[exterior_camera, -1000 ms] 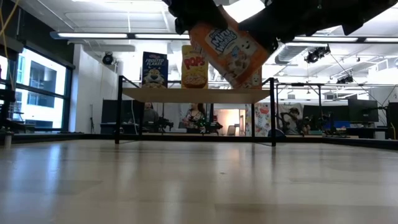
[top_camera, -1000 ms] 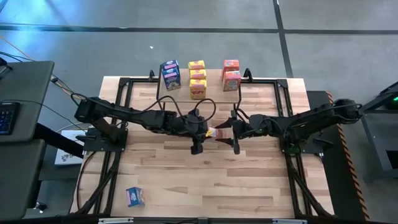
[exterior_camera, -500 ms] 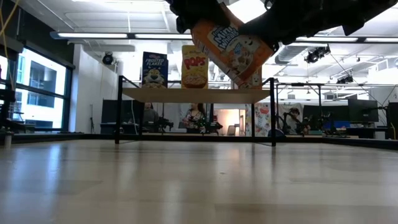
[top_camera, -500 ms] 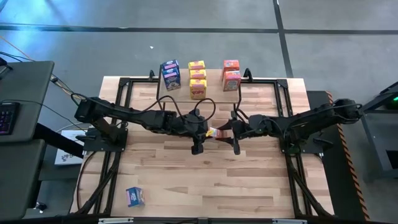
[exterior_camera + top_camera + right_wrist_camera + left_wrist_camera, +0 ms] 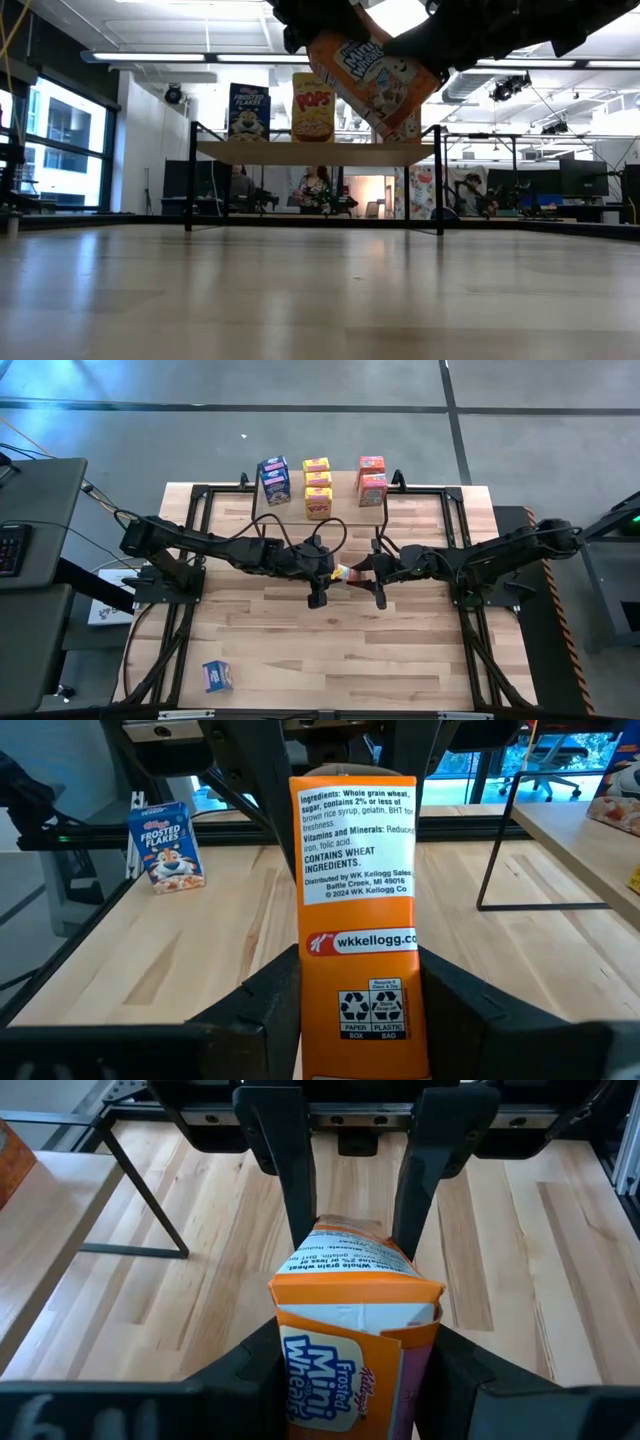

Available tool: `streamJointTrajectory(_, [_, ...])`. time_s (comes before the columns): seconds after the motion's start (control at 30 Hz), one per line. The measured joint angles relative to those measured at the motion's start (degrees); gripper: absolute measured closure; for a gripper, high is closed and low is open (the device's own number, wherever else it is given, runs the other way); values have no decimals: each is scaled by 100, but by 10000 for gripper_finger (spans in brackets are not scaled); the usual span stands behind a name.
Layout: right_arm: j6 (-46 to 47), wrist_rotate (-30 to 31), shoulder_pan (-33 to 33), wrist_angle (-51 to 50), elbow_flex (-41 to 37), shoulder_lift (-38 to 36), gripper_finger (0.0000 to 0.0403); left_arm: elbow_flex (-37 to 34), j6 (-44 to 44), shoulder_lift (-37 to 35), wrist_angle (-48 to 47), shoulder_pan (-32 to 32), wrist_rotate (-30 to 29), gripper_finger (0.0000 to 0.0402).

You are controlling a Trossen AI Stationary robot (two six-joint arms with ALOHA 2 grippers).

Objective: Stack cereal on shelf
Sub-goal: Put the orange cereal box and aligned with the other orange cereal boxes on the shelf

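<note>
Cardboard, judged light, thin-walled, easily crushed: orange box (image 5: 342,572) hung tilted above mid-table, short of shelf (image 5: 315,152). Pinched at opposite ends by left gripper (image 5: 345,1380) and right gripper (image 5: 360,1010), both closed on broad faces. Best gripped there, gently.

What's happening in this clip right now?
Both arms meet above the middle of the table, passing an orange Frosted Mini-Wheats box between them. The left pincer and the right pincer are each shut on that box, holding it tilted in the air. On the shelf stand other cereal boxes: blue, yellow and orange-red ones. One blue Frosted Flakes box sits alone near the table's front left corner.
</note>
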Motion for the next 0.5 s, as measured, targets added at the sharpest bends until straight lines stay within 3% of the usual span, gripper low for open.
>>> streamJointTrajectory(0.5, [17,12,0,9,0,-4,252,0,-114,0,62,4,101,226])
